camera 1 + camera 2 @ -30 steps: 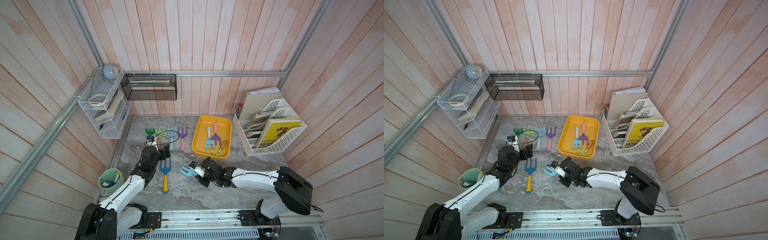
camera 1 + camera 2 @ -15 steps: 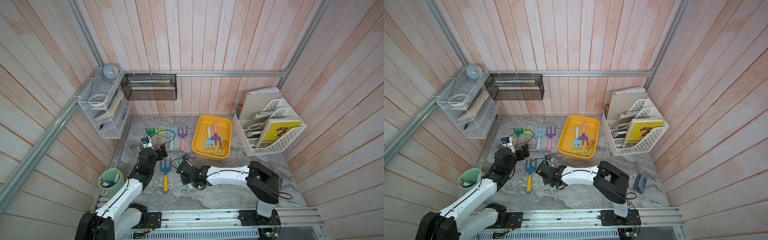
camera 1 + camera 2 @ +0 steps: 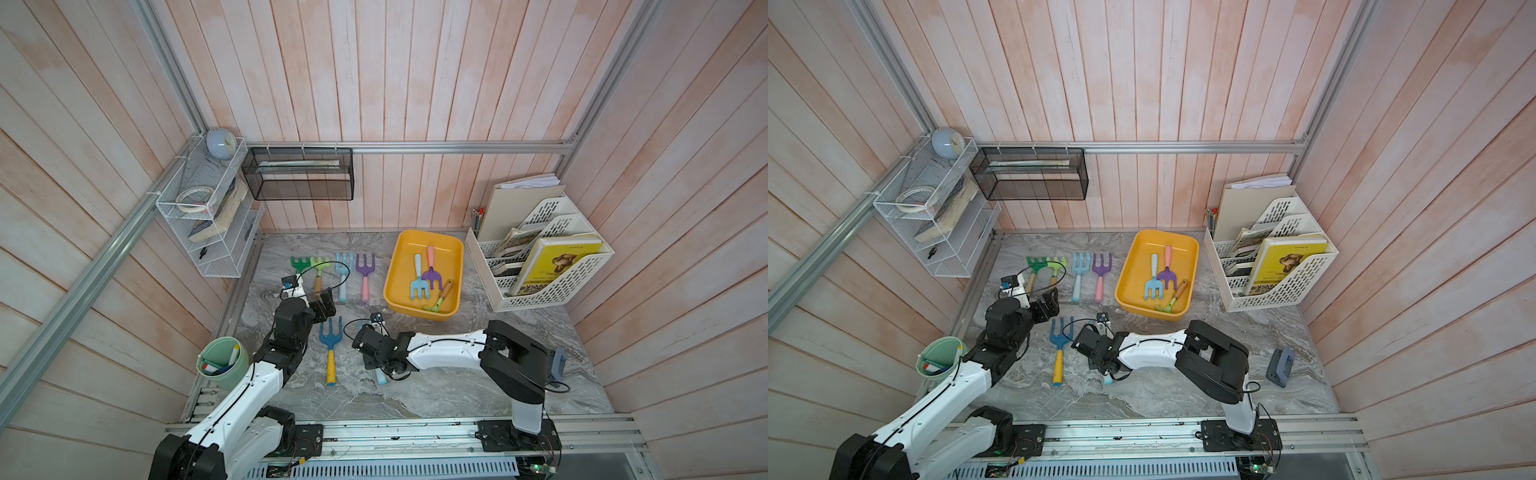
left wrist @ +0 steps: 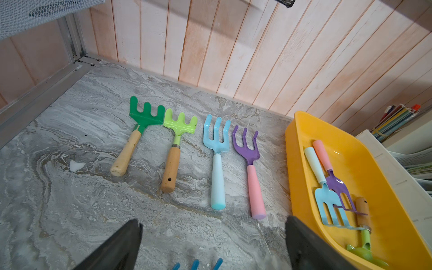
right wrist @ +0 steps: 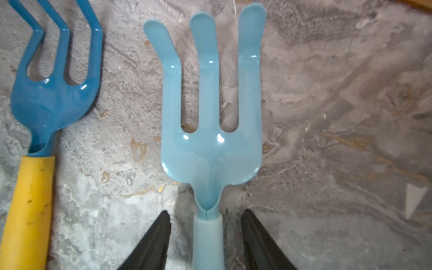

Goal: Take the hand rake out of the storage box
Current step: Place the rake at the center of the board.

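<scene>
Most of the hand rake (image 3: 381,377) hidden under the right gripper (image 5: 205,216)

Pale blue rake (image 5: 211,149): handle cropped; head fully visible in right wrist view.

Box (image 3: 389,286): is showing plain yellow all over.
Table (image 3: 436,386): is showing grey marble with white and ochre veins.
Walls (image 3: 374,83): are showing pale pink-white planks.
Pale rake (image 5: 210,149): is shining light blue, handle a bit paler.
Blue rake (image 5: 51,100): is showing a dark blue head, yellow handle.
Green rake (image 4: 146,114): is showing a dark green head, light wood handle.
Purple rake (image 4: 249,152): is showing a purple head, pink handle.
Cup (image 3: 216,347): is looking pale green.
Basket (image 3: 299,193): is showing black mesh.
</scene>
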You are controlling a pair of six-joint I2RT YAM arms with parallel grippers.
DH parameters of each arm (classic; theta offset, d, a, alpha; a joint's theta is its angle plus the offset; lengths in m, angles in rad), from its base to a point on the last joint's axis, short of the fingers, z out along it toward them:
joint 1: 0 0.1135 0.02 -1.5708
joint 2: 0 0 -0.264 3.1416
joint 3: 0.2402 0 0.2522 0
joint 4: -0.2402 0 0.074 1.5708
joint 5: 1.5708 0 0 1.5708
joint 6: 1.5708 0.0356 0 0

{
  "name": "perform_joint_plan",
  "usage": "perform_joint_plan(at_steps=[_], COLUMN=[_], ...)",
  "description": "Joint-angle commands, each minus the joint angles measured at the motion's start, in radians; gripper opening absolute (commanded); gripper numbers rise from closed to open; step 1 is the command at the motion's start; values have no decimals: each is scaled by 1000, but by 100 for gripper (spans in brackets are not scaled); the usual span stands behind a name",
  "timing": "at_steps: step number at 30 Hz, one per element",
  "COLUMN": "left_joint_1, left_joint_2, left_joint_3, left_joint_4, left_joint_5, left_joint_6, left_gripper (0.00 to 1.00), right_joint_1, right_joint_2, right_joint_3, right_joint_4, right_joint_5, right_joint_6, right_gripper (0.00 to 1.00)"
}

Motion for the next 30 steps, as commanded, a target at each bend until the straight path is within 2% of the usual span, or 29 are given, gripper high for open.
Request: perform_joint_plan(at_steps=[1,3,7,12,18,21,30], left_joint_1=[6,6,6,6,6,6,6], left_joint_2=[-10,-10,-26,-44,-91,-111,-108], left_joint_3=[-12,-11,-11,-17,-36,-44,-40], left_joint_4=[-3,-4,-12,-13,3,6,1], left_joint_5=[18,25,41,49,94,91,91], left_joint_6=[-2,0,6,2,-9,-11,-9], left_gripper=[100,100,100,100,100,100,100], right_joint_1=[-12,-37,-84,-70,-71,-60,-50], right_joint_2=[-55,-49,-37,-13,46,68,110], right_joint_3=[-66,-84,-139,-95,-49,-16,28], right_joint_4=[88,120,221,168,155,144,137], right_joint_5=[-78,-143,-275,-247,-237,-179,-167], right_joint_6=[-27,-27,-38,-35,10,32,22], right_gripper=[52,51,38,36,27,27,25])
